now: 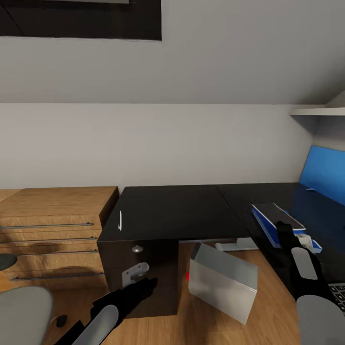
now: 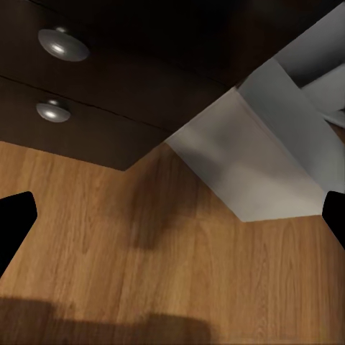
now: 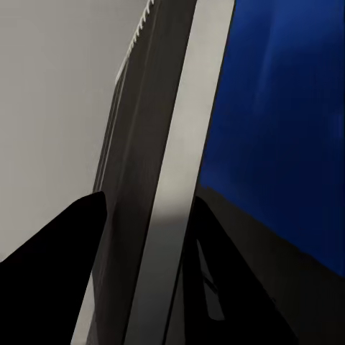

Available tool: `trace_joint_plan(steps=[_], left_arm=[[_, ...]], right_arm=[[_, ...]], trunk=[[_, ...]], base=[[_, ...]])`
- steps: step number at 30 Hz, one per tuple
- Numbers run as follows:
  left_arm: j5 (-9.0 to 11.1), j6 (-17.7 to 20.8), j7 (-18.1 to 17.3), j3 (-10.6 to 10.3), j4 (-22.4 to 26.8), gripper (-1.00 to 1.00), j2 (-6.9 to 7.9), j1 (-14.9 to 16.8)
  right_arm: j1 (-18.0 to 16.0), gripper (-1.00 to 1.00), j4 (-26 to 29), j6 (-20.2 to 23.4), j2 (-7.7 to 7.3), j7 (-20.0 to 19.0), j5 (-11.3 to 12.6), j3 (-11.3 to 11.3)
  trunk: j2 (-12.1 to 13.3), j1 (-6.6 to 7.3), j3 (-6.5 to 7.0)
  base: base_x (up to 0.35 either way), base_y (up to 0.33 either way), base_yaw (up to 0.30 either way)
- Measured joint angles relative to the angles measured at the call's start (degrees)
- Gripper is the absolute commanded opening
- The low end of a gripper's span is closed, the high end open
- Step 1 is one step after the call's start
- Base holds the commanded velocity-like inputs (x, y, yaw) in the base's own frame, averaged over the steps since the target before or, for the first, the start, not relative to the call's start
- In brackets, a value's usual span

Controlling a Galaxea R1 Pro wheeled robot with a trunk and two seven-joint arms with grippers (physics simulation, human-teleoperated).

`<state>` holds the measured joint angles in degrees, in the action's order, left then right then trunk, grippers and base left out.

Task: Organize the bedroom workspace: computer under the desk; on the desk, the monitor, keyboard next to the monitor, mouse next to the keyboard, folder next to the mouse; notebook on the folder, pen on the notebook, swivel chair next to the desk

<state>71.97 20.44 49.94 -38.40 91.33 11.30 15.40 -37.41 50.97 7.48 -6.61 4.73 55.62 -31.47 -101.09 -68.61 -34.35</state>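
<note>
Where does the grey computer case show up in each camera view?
Head view: grey box-shaped computer case tilted on the wooden floor, lower centre, under the black desk.
Left wrist view: upper right, beside the dark drawers.
Right wrist view: not in it.
Shared landmark: round drawer knob.

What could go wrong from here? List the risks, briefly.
1. The computer sits askew on the floor under the desk. The left gripper, fingers open, could shove it further out of line.
2. The right gripper is close to the monitor and may knock it.
3. The pen lies near the desk's edge and could roll off.
</note>
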Motion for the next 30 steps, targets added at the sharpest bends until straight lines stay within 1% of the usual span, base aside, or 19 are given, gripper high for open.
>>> trace_joint_plan(steps=[4,8,14,28,29,30], left_arm=[[0.0,0.0,0.0,-0.2,0.0,1.0,0.0,0.0],[0.0,0.0,0.1,-0.3,0.0,1.0,0.0,0.0],[0.0,0.0,0.1,-0.3,0.0,1.0,0.0,0.0],[0.0,0.0,0.1,-0.3,0.0,1.0,0.0,0.0],[0.3,0.0,-0.2,-0.2,-0.1,1.0,0.08,0.0],[0.1,0.0,-0.2,-0.3,-0.1,1.0,-0.24,0.0]], right_arm=[[0.0,-1.0,0.0,-2.6,0.0,0.5,0.0,-0.1],[0.0,-1.0,0.0,-3.4,0.0,1.0,0.0,-0.1],[0.0,-1.0,0.0,-3.8,0.0,2.1,0.1,-0.1],[0.0,-1.0,0.0,-4.2,0.08,2.3,0.2,-0.1],[0.0,-1.0,-0.2,-4.5,0.0,2.6,0.0,0.2],[0.0,-1.0,-0.2,-4.8,0.28,2.9,-0.1,0.5]], trunk=[[0.0,0.0,0.0],[0.0,0.0,0.0],[0.0,0.0,0.0],[0.0,0.0,0.0],[0.0,0.0,0.0],[0.0,0.0,0.0]], base=[[0.0,0.0,0.0],[0.0,0.0,0.0],[0.0,0.0,0.0],[0.0,0.0,0.0],[0.0,0.0,0.0],[0.0,0.0,0.0]])
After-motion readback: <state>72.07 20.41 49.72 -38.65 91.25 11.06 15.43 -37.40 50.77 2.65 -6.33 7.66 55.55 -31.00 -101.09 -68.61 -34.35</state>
